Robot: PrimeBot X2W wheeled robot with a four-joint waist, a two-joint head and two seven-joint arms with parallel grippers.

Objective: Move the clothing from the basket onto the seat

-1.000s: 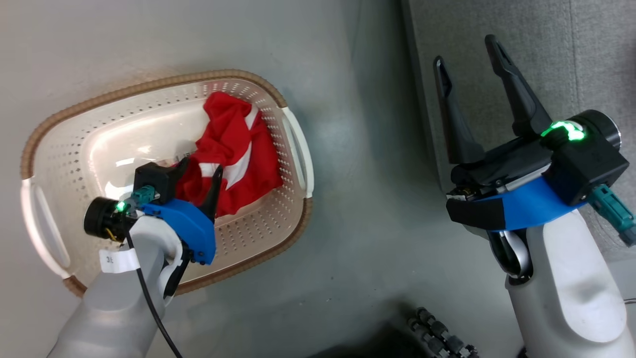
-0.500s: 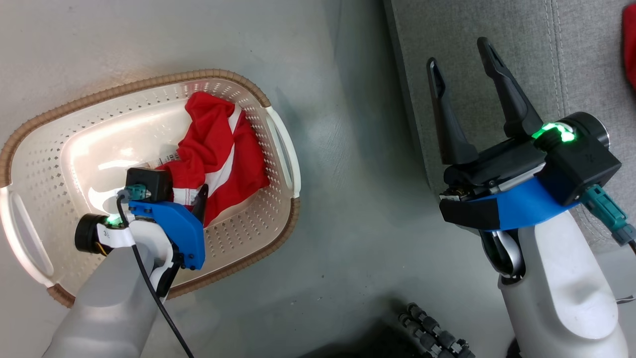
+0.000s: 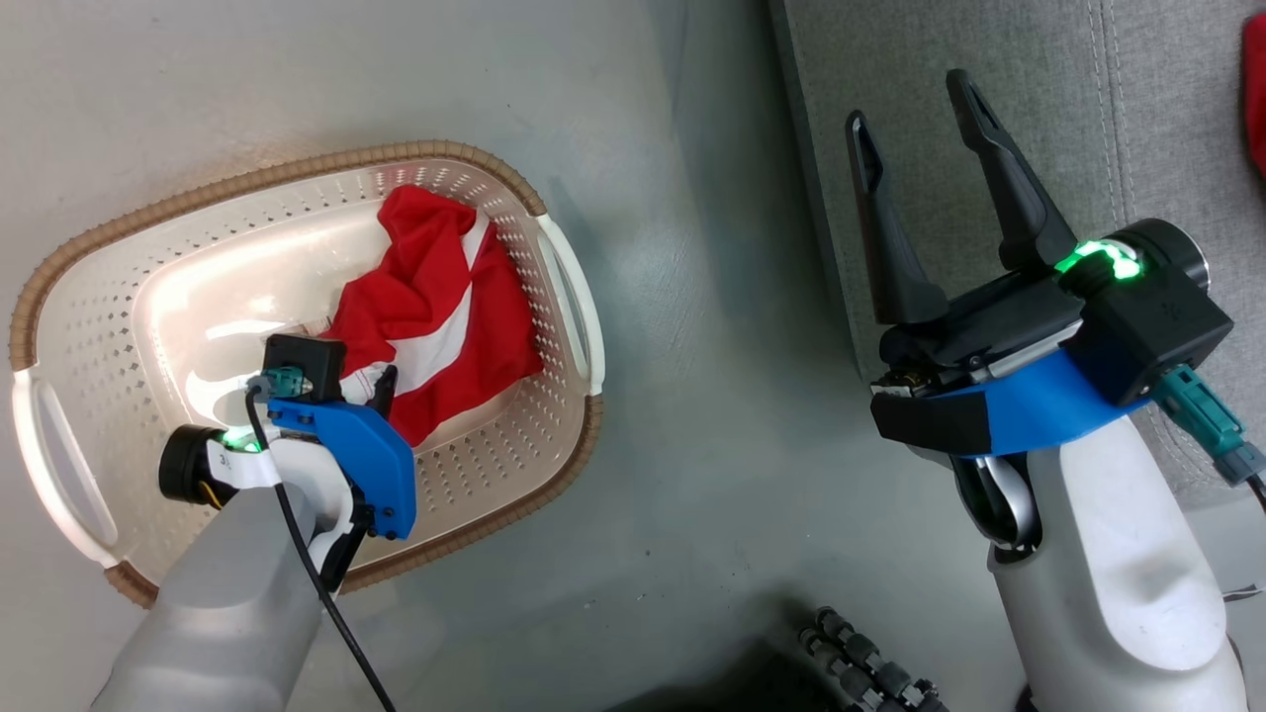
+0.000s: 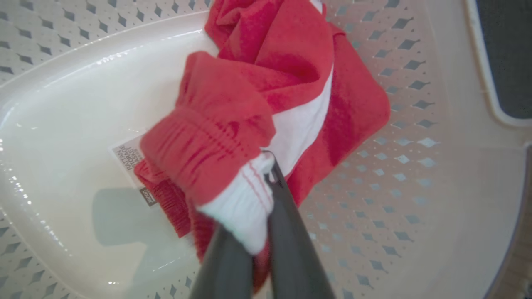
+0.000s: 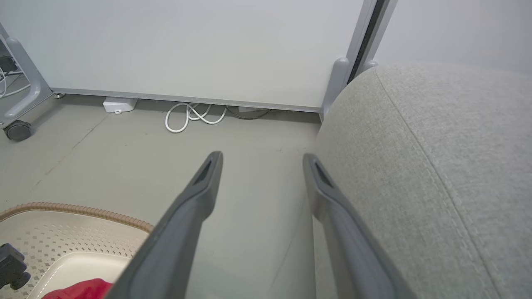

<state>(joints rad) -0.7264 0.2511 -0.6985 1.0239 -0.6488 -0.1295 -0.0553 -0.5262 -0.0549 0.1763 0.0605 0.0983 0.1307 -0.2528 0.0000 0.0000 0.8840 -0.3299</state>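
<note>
Red clothing (image 4: pixel 249 83) is caught by its white ribbed trim between the two dark fingers of the left gripper (image 4: pixel 268 164), which are pressed together on the cloth near the centre of the left wrist view. The rest of the garment bunches upward from the grip toward the top of the frame, with a broad white stripe running through it. It covers part of a printed sticker (image 4: pixel 133 160) on the glossy floor of the basket (image 4: pixel 374 207).

In the head view the left gripper (image 3: pixel 381 381) sits at the lower-left corner of the clothing (image 3: pixel 445 307). The heap lies in the right part of the basket (image 3: pixel 297 170), against its perforated wall. The basket stands on the grey floor (image 3: pixel 692 297) in the left half of the frame.

On the right of that frame the right gripper (image 3: pixel 910 104) has its fingers spread wide with nothing between them, the tips over the left edge of the grey seat (image 3: pixel 1137 119). A strip of red fabric (image 3: pixel 1256 89) lies on the seat at the frame's right edge.

The right wrist view shows the right gripper (image 5: pixel 262 158) held just beside the rounded side of the seat (image 5: pixel 436 166). The basket (image 5: pixel 75 207) is at lower left and a white cable (image 5: pixel 191 118) lies by the wall.
</note>
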